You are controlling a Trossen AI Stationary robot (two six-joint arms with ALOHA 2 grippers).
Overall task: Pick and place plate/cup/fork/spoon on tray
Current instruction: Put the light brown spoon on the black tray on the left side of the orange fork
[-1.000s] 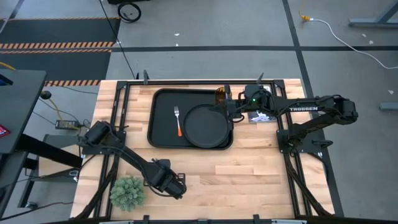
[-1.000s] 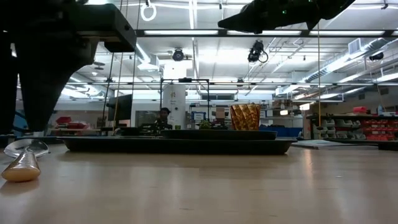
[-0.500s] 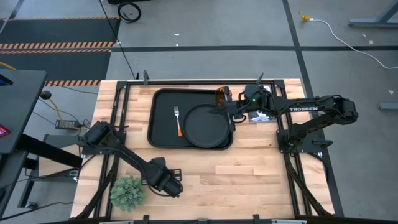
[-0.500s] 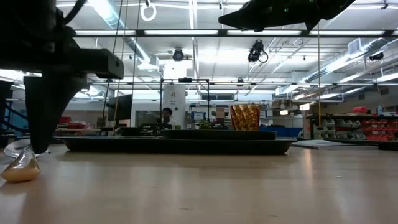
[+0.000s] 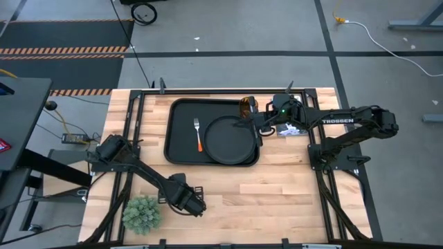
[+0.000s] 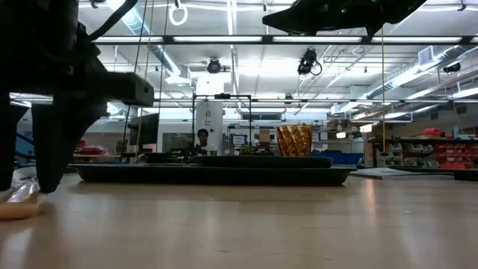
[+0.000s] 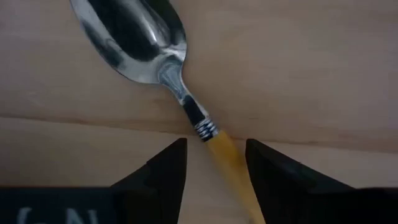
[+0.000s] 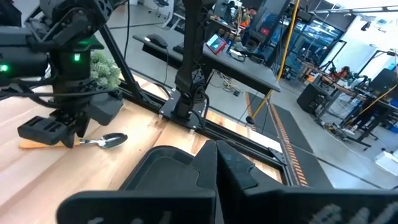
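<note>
The left gripper (image 7: 214,163) is sitting low over the near-left part of the table (image 5: 291,200), its fingers (image 7: 160,171) spread apart on either side of the spoon (image 7: 163,68)'s orange handle, not closed on it; the spoon is lying flat on the wood beside a small green plant (image 5: 141,214). The right gripper (image 5: 257,123) is hanging over the tray (image 5: 181,131)'s far-right corner with its fingers closed and holding nothing, next to the cup (image 5: 246,106), while the plate (image 5: 228,140) and the fork (image 5: 198,134) are lying on the tray.
</note>
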